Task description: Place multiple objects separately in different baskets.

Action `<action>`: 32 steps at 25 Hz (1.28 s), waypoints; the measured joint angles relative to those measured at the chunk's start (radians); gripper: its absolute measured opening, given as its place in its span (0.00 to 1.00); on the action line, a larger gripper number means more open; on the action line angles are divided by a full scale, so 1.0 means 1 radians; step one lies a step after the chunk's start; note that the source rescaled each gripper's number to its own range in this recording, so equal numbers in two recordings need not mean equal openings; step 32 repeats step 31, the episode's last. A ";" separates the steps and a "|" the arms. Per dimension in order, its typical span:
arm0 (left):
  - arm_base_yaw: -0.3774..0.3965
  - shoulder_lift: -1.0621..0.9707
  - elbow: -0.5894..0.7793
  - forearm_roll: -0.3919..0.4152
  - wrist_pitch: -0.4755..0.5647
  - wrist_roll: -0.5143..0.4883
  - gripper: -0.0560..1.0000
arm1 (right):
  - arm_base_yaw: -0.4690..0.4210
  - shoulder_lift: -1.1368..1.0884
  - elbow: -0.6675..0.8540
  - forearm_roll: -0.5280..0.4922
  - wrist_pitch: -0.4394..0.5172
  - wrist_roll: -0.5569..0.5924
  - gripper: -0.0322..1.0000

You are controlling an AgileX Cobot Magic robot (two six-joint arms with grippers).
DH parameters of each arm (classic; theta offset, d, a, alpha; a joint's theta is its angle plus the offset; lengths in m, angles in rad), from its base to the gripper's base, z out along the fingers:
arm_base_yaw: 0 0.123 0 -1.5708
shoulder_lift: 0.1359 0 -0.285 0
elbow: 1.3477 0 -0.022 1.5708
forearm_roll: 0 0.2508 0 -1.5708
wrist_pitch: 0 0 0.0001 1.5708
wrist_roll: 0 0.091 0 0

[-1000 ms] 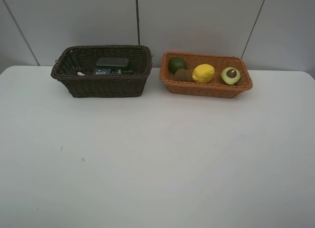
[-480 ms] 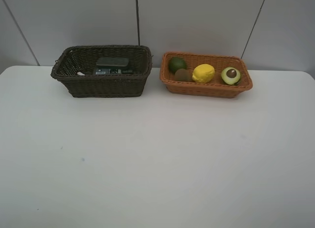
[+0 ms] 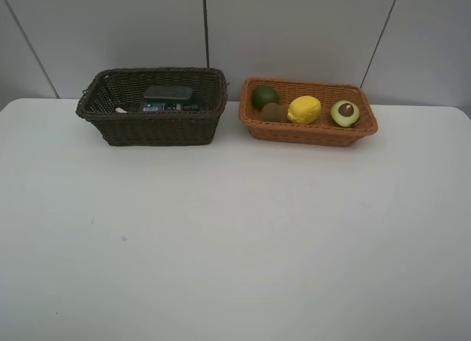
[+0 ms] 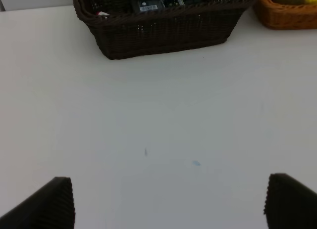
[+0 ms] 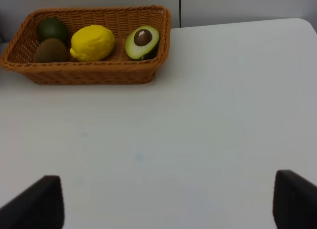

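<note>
The dark brown basket [image 3: 151, 127] stands at the back left of the table and holds a black rectangular block [image 3: 168, 93], a dark-green circuit board and a small white item [image 3: 120, 110]. To its right, the orange-tan basket [image 3: 309, 132] holds a green lime [image 3: 265, 96], a brown kiwi [image 3: 274, 113], a yellow lemon [image 3: 304, 109] and a halved avocado [image 3: 345, 113]. Neither arm shows in the exterior view. The left gripper [image 4: 168, 202] is open above bare table, well short of the dark basket [image 4: 163, 33]. Likewise open is the right gripper [image 5: 168, 204], well back from the tan basket [image 5: 89, 73].
A white table [image 3: 235, 238] spreads in front of both baskets. A grey panelled wall [image 3: 294, 32] rises directly behind them. Small marks [image 4: 196, 163] dot the tabletop.
</note>
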 joint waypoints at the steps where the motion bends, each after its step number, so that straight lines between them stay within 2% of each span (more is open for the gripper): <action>1: 0.000 0.000 0.000 0.000 0.000 0.000 1.00 | 0.000 0.000 0.000 0.000 0.000 0.000 1.00; 32: 0.000 0.000 0.000 0.000 0.000 0.000 1.00 | 0.000 0.000 0.000 -0.002 -0.002 -0.003 1.00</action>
